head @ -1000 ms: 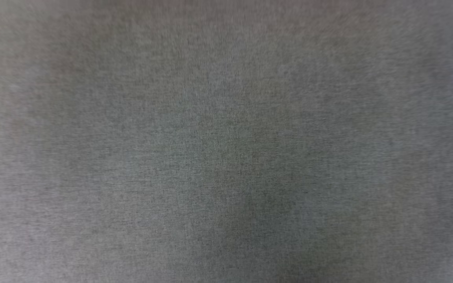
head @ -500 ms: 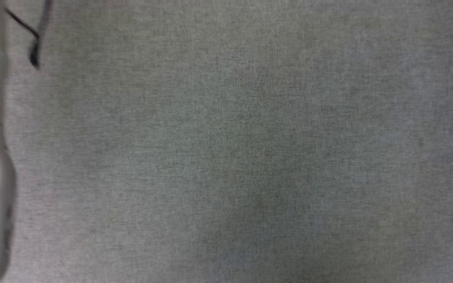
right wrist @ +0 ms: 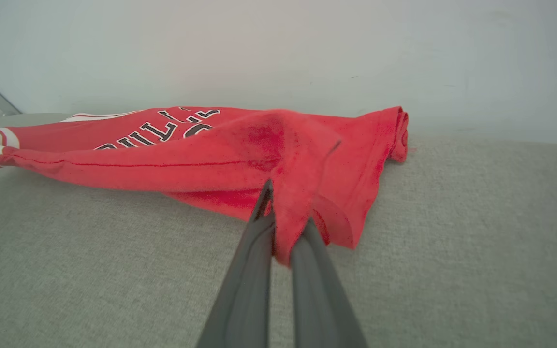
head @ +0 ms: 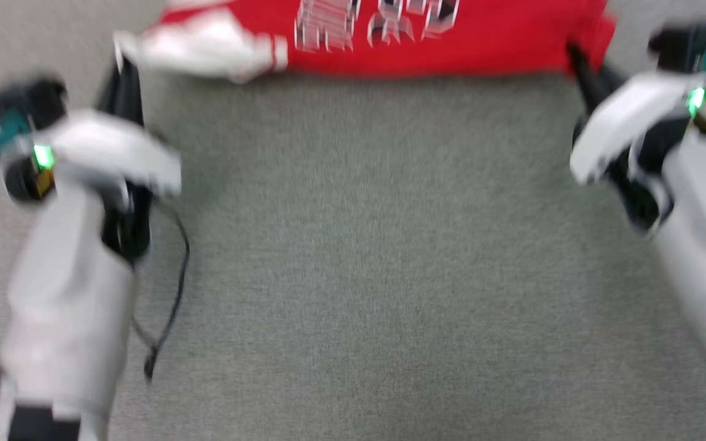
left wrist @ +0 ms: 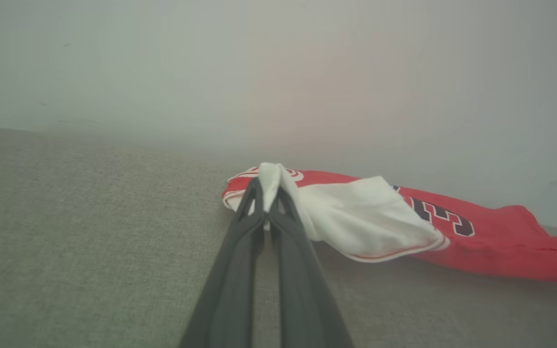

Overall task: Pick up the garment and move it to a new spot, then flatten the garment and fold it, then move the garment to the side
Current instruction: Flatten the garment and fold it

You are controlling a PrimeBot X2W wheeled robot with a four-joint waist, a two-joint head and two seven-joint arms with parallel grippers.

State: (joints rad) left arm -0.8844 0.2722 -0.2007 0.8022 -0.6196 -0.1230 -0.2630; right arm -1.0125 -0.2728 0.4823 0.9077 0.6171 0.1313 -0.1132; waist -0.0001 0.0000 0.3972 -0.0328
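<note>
Shirt (head: 451, 52): red. Sleeve (left wrist: 360, 217) just right of my L gripper (left wrist: 268, 193): white, w/ thin red-white striped trim at the cuff. Chest lettering (right wrist: 157, 130): black w/ white outline. Fabric at my R gripper (right wrist: 285, 212): plain red, w/ a darker red patch just past the tips. My fingers (left wrist: 232, 290): dark grey, no pattern. Forearms (head: 71, 294): white, each w/ a small green light (head: 43, 156). Cable (head: 172, 294) by my L arm: black. Surface (head: 353, 245) under both grippers: grey-beige, fine heathered weave. Wall (right wrist: 278, 48) beyond the tips: pale grey-white, plain.
</note>
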